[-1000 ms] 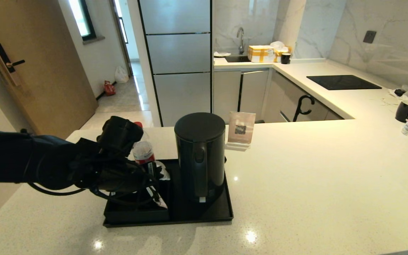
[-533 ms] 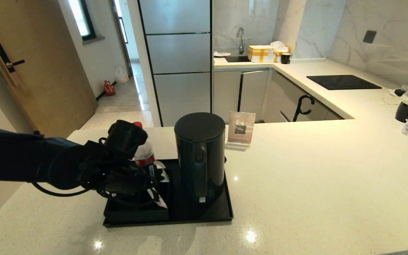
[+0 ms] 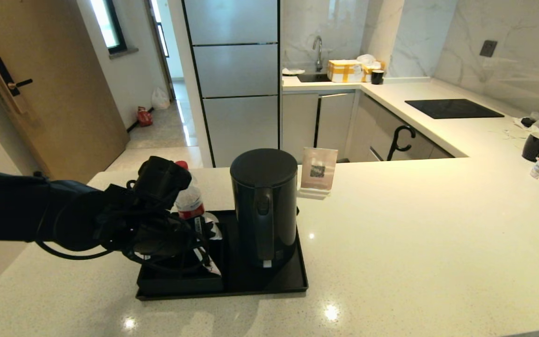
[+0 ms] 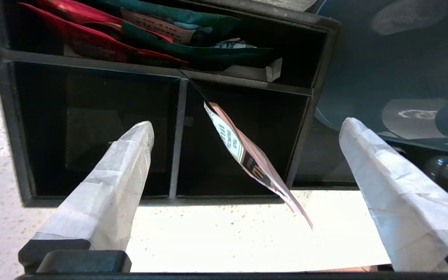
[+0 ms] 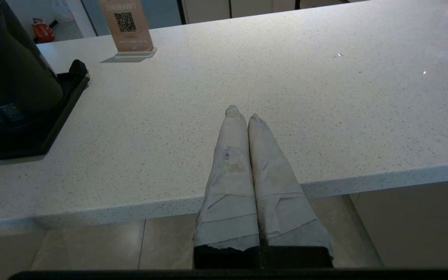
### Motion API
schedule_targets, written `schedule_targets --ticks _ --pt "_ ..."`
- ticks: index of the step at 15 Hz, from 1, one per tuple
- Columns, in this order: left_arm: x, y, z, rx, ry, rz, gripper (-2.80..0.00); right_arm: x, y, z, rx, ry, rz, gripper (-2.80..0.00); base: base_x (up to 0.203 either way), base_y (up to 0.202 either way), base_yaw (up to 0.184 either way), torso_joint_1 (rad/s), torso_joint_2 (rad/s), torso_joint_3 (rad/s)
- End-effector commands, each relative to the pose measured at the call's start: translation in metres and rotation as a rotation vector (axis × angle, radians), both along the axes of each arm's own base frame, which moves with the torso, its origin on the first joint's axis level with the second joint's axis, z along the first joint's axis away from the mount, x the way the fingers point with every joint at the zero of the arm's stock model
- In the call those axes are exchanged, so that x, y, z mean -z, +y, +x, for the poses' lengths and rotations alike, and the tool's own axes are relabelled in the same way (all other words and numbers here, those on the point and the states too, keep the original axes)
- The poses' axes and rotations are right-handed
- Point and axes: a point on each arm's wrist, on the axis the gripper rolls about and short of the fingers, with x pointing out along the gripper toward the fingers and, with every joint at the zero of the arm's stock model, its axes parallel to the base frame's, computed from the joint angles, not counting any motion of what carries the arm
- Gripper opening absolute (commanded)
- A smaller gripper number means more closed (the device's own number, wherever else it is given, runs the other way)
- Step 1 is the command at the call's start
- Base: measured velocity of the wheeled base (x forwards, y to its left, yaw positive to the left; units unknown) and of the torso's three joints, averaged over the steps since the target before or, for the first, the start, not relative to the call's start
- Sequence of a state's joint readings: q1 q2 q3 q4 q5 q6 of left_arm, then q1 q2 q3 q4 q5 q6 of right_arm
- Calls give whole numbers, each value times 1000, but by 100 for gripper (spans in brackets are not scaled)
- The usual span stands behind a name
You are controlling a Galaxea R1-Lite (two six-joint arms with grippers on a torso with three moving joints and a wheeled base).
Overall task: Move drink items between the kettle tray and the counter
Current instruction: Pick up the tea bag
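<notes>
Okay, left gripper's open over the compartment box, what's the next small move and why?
Probably ease the left gripper down and forward, then close on the tea sachet: it leans edge-up between the open fingers, untouched, out of the compartment box. The right gripper sits parked at the counter edge.

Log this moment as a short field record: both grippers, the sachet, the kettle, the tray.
left gripper: open, over the compartment box, fingers either side of the tea sachet
tea sachet: tilted, leaning out of a front compartment, not gripped
kettle: upright on the kettle tray
right gripper: shut, idle at the counter edge
water bottle: standing at the tray's rear, behind the left arm
</notes>
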State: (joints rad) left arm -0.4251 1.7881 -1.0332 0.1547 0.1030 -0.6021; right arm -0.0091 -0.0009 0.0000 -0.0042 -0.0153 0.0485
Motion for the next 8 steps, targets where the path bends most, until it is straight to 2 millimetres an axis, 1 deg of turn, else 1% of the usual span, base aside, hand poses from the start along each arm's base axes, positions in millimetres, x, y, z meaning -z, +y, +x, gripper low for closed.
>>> schedule_targets --ticks 1,4,6,8 --pt "-4 1 -3 -3 -9 -2 0 0 0 0 0 2 1 -280 0 0 0 0 0 0" --pt "1 0 -1 -11 0 22 0 0 0 0 0 0 1 -280 0 0 0 0 0 0" --pt "10 -2 3 -20 30 49 0 0 0 0 0 0 1 -280 0 0 0 0 0 0" --pt "12 -2 4 -28 31 63 0 0 0 0 0 2 1 -280 0 0 0 0 0 0"
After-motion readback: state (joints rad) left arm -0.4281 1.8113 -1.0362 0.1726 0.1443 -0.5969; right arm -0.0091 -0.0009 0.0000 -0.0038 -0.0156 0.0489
